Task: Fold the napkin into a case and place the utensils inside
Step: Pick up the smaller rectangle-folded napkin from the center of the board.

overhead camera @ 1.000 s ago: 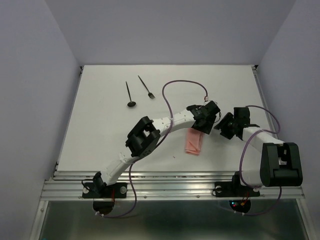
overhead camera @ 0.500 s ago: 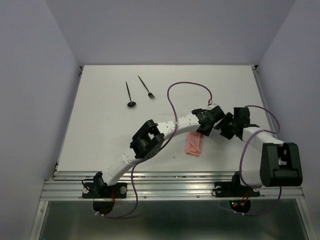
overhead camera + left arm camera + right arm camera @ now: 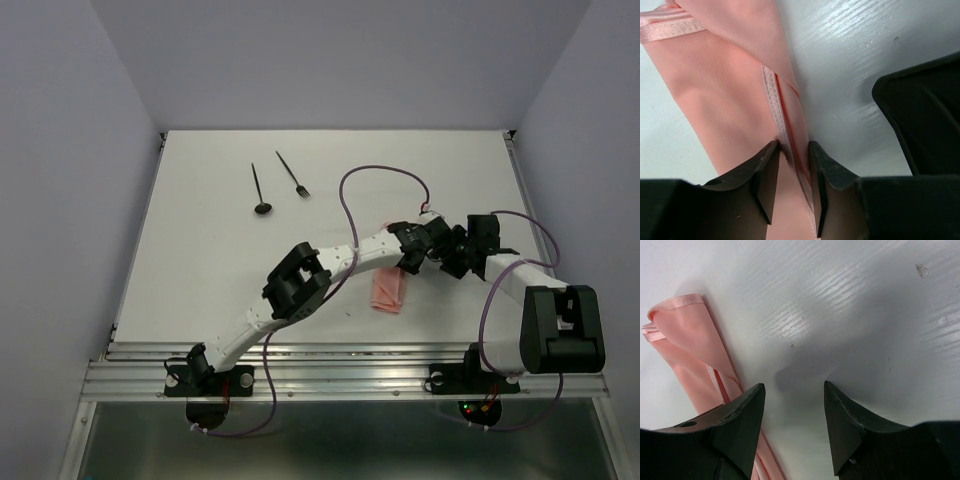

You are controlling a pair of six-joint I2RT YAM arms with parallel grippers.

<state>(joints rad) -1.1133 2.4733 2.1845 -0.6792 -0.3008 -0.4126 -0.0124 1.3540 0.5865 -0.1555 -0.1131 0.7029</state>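
Now left pincer (image 3: 792,155) pinching napkin (image 3: 730,95) hem, right pincer (image 3: 794,405) agape beside

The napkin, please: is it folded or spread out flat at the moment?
Folded. The napkin lies as a narrow strip with hemmed edges layered over each other, and the left gripper straddles one fold.

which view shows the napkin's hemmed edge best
The left wrist view: the napkin fills it, its hem running between the left hand fingers. The right wrist view shows one folded end; the top view only a small pink patch.
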